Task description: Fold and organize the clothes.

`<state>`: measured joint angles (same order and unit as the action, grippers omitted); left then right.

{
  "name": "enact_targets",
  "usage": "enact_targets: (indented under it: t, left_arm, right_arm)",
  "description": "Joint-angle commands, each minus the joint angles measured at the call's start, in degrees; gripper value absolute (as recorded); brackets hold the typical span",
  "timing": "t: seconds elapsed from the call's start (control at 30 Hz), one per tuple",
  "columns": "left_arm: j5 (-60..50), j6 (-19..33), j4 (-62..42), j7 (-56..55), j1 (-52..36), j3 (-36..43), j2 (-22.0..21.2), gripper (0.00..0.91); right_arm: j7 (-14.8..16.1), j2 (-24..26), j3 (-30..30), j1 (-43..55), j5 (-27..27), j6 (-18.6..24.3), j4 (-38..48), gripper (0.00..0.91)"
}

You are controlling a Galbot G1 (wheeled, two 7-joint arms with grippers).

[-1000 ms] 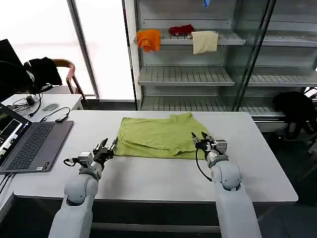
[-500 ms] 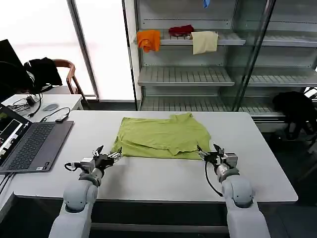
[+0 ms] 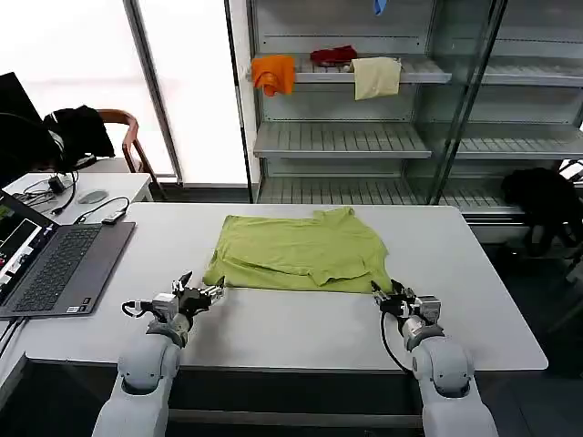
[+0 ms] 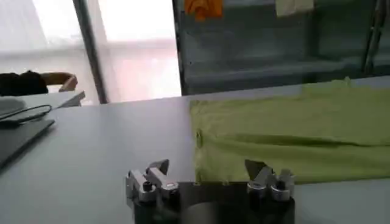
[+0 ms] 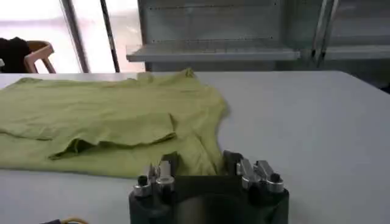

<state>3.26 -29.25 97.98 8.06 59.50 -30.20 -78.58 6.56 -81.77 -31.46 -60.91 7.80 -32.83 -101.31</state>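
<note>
Head view: green T-shirt (image 3: 299, 252) flat on table (image 3: 273, 328). Left gripper (image 3: 202, 293) at shirt's 7 o'clock, right gripper (image 3: 390, 298) at 5 o'clock. Wrist views: both wide apart, holding nothing.

T-shirt (image 3: 296, 252): 1 | end effectors: 2 — left (image 3: 197, 295), right (image 3: 391, 293) | laptop (image 3: 50, 264): 1 | shelf cloths: 3

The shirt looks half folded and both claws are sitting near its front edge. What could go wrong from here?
The T-shirt is thin and its near edge lies flat on the table, so the open left gripper and right gripper might pinch only one layer or slip off. Its folded flap is loose and may drag open if one corner is lifted unevenly.
</note>
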Motion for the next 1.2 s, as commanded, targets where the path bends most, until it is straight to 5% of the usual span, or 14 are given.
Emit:
enact_targets:
  t: [0.03,0.6,0.8,1.2]
  left_arm:
    - [-1.75,-0.24,-0.19,1.18,0.23,0.16,-0.04,0.01]
    - [-3.0,0.37,1.39,2.57,1.75,0.96,-0.19,0.0]
    - [-13.03,2.75,2.62,-0.21,3.72,0.95,-0.05,0.0]
    - [-13.47,5.14,14.13,-1.55,16.65,-3.94,2.0,0.0]
  right_arm:
    - [-0.12,0.28,-0.17,-0.84,0.1,-0.11,-0.28,0.0]
    - [0.29,0.46,-0.32,-2.84,0.53,-0.25,-4.05,0.0]
    - [0.63,0.97,-0.34,-5.1,0.92,-0.26,-6.92,0.0]
    - [1.2,2.04,0.14,-11.66,1.51,-0.33,-16.2,0.0]
